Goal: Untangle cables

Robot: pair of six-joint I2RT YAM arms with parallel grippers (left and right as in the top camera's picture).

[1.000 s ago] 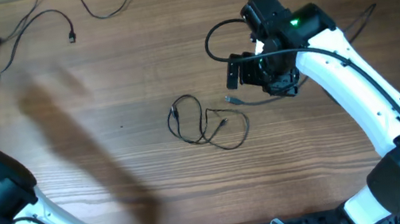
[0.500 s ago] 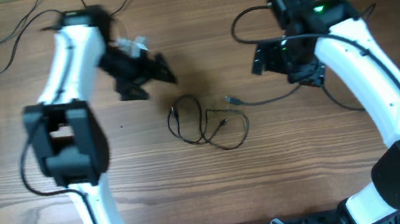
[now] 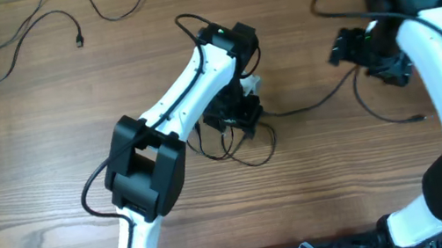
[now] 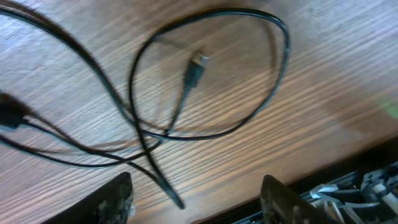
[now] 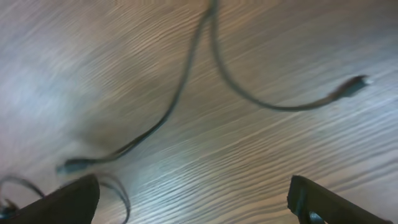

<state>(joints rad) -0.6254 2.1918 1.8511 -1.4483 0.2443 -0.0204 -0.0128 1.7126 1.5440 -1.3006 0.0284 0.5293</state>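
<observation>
Left pincer (image 4: 196, 205) gapes wide, empty, above the looped cables (image 4: 185, 93) at mid bench (image 3: 33, 172). Right pincer (image 5: 193, 205) likewise wide, empty. Advise: drop onto one only, near its plug (image 4: 198, 61), then draw it clear sideways.

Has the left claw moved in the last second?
Yes. The left gripper swung right from the picture's far left and now hovers over the tangled cables, which stayed put.

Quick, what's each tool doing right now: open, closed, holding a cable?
Left tool: open, holding nothing.
Right tool: open, holding nothing.
</observation>
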